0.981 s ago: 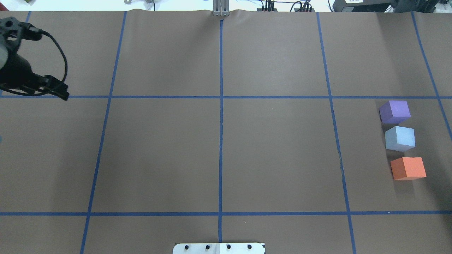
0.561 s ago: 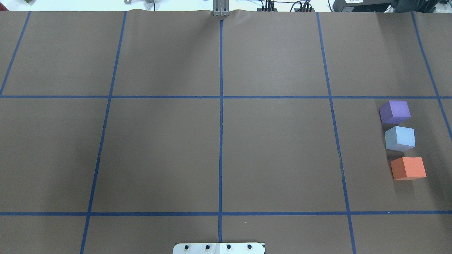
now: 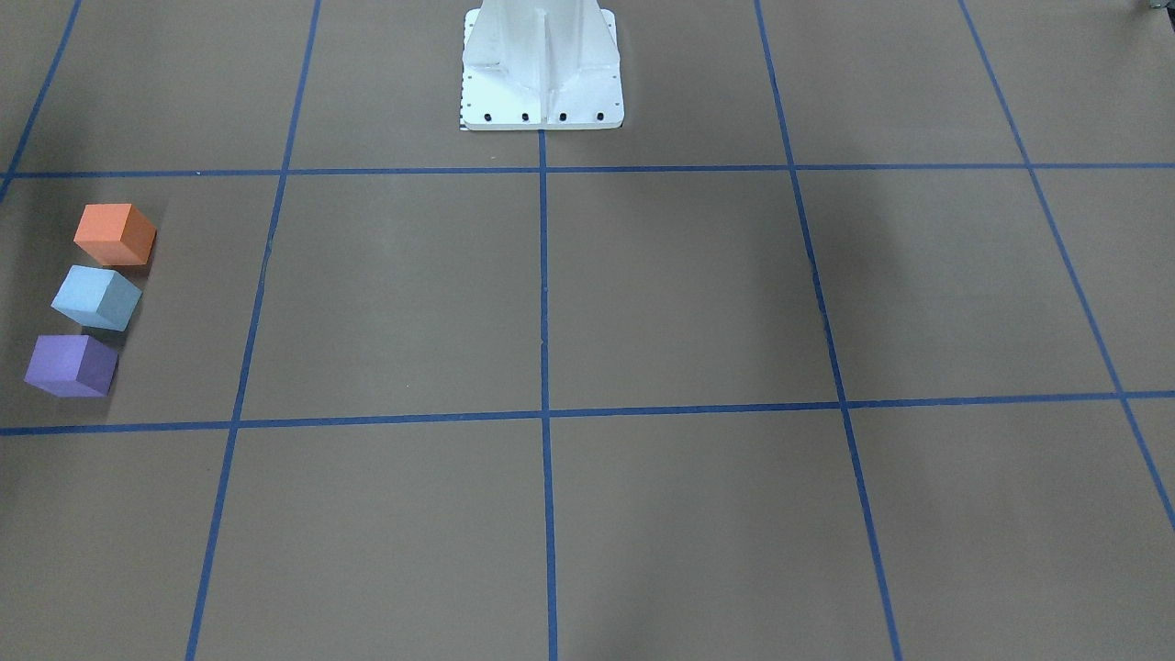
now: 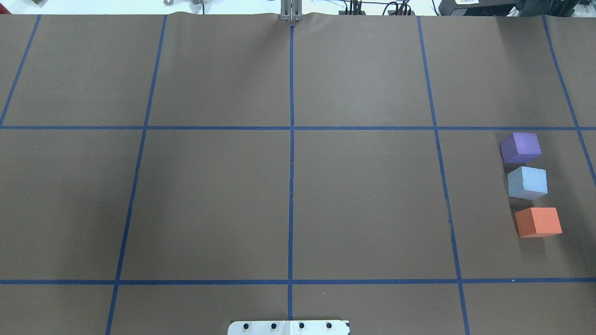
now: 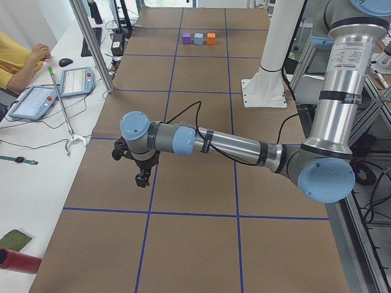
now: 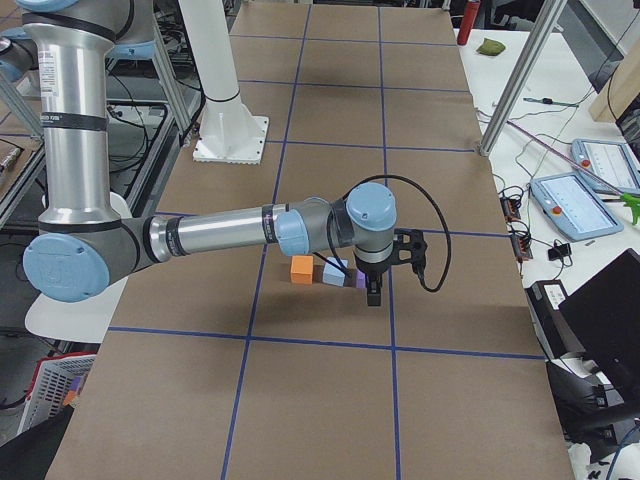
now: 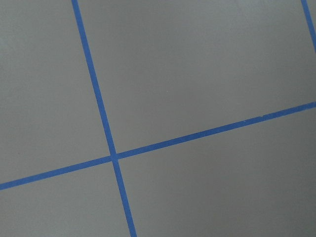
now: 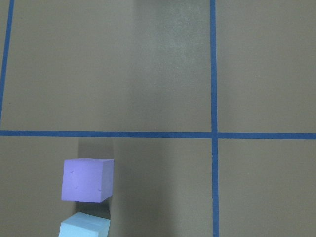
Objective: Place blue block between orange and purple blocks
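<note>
The light blue block [image 4: 527,182] sits on the brown table at the right side, in a row between the purple block [image 4: 521,147] behind it and the orange block [image 4: 538,222] in front. The row also shows in the front-facing view: orange [image 3: 114,233], blue [image 3: 95,296], purple [image 3: 71,365]. My right gripper [image 6: 373,295] shows only in the exterior right view, above the table beside the purple block [image 6: 352,281]; I cannot tell whether it is open. My left gripper [image 5: 142,178] shows only in the exterior left view, far from the blocks; I cannot tell its state.
The white robot pedestal [image 3: 542,64] stands at the table's near middle edge. Blue tape lines grid the brown paper. An operator [image 5: 18,58], tablets [image 5: 76,80] and a metal post [image 5: 91,46] are beyond the table's far edge.
My left arm, at the overhead view's left edge one second ago, has moved out of that view. The three blocks have not moved.
</note>
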You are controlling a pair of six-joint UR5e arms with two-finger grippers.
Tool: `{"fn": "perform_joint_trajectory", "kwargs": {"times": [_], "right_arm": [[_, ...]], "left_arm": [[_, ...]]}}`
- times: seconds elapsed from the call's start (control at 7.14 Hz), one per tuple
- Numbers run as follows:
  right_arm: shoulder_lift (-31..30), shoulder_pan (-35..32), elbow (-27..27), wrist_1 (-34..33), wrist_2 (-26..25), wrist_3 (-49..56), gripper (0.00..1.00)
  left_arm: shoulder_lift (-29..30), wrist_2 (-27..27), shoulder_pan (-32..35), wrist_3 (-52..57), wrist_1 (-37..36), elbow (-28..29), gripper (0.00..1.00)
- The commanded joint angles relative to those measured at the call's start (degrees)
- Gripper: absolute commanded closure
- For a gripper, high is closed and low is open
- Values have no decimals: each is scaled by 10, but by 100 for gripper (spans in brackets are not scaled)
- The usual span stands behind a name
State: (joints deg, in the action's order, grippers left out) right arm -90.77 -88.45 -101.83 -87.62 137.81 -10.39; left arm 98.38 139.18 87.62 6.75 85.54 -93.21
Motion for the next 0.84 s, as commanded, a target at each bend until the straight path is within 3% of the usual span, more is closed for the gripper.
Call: {"fn": "perform_joint_trajectory", "kwargs": {"times": [0.0, 0.7], "right_arm": [[5, 8, -8, -9, -3, 0, 0], [6, 27, 5, -7, -7, 0, 0]], "left_arm": [[-40, 1, 5, -1, 7, 1, 0], [-55, 0, 28, -3, 7, -9, 0]]}}
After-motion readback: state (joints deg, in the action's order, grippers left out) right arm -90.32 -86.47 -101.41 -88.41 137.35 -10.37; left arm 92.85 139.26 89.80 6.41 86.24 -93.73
